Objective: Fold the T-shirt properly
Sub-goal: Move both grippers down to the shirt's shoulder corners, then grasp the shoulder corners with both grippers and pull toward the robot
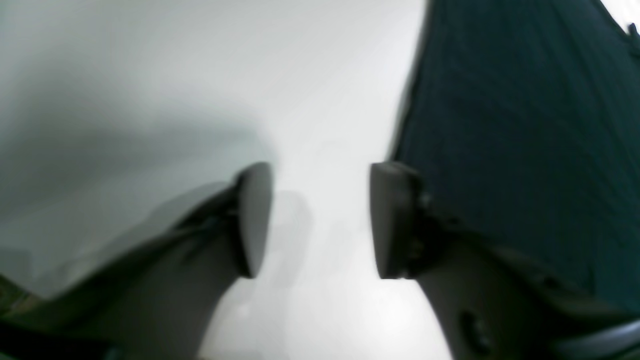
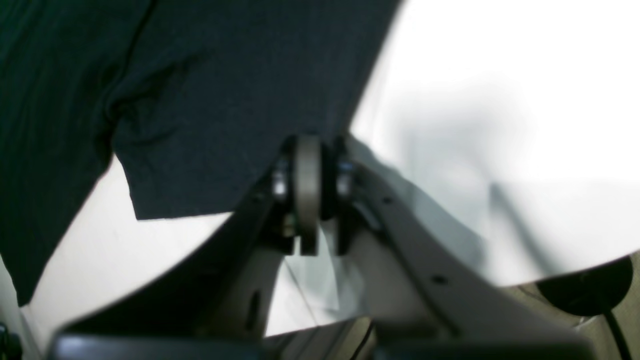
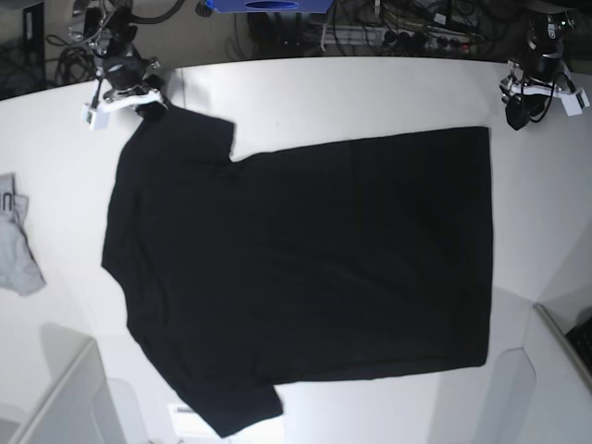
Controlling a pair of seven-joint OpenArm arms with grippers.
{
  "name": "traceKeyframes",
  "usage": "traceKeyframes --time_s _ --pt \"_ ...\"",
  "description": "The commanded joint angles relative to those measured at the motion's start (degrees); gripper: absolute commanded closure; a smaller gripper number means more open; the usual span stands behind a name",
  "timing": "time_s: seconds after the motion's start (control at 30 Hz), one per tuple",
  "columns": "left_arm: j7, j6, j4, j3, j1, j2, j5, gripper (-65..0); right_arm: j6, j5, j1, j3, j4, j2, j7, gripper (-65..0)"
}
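The black T-shirt (image 3: 305,268) lies spread flat on the white table (image 3: 370,92), with its sleeves on the base view's left and its hem on the right. My right gripper (image 3: 148,98) is at the far sleeve's corner. In the right wrist view this gripper (image 2: 307,142) is shut, its tips meeting on the sleeve's edge (image 2: 225,125). My left gripper (image 3: 516,115) hangs just past the far hem corner. In its wrist view it (image 1: 325,220) stands open with only bare table between the pads, and the shirt (image 1: 525,125) lies beside the right-hand finger (image 1: 392,220).
A small light grey cloth (image 3: 14,245) lies at the table's left edge. Cables and power strips (image 3: 388,23) run behind the far edge. Grey box rims rise at the near left (image 3: 65,388) and near right (image 3: 560,342) corners.
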Motion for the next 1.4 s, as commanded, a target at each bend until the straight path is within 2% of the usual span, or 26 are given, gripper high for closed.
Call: traceKeyframes --time_s 0.0,0.1,0.13,0.43,0.67,0.73,1.0,1.1,1.23,1.37 --pt "0.67 -0.45 0.17 0.02 0.10 -0.61 -0.64 -40.0 0.23 0.41 -0.33 0.29 0.70 0.49 0.73 0.0" --pt "3.49 -0.45 -0.80 0.29 -2.54 -0.44 -0.47 -50.7 0.14 0.41 -0.33 0.29 0.70 0.49 0.64 0.0" --pt "4.10 -0.45 -1.33 0.37 -3.07 -0.08 -0.47 -51.7 0.14 0.41 -0.33 0.29 0.70 0.49 0.64 0.0" --pt "11.66 -0.45 -1.68 0.37 -9.57 2.55 -0.29 -51.7 0.14 0.41 -0.33 0.29 0.70 0.49 0.64 0.0" --pt "11.93 -0.45 -3.08 4.33 -11.24 2.90 -0.29 -51.3 0.14 0.41 -0.33 0.29 0.70 0.85 0.73 0.0" --pt "11.93 -0.45 -5.28 5.12 -12.47 2.90 -0.29 -47.1 0.14 0.41 -0.33 0.37 0.70 0.85 0.73 0.0" --pt "11.93 -0.45 -8.80 5.21 -13.97 2.90 -0.29 -20.1 0.14 0.33 -0.33 0.37 0.70 0.93 0.81 0.0" --pt "11.93 -0.45 -8.62 5.21 -13.79 2.73 -0.29 -1.5 0.14 0.33 -0.42 1.16 0.87 0.93 0.90 0.0" --pt "12.01 -0.45 -8.53 5.21 -13.18 2.38 -0.03 0.0 0.23 0.33 -0.86 2.40 1.23 0.93 0.90 0.0" --pt "12.01 -0.45 -5.55 5.21 -12.03 1.76 5.69 0.0 0.23 0.33 -2.44 2.40 2.63 0.93 0.90 0.0"
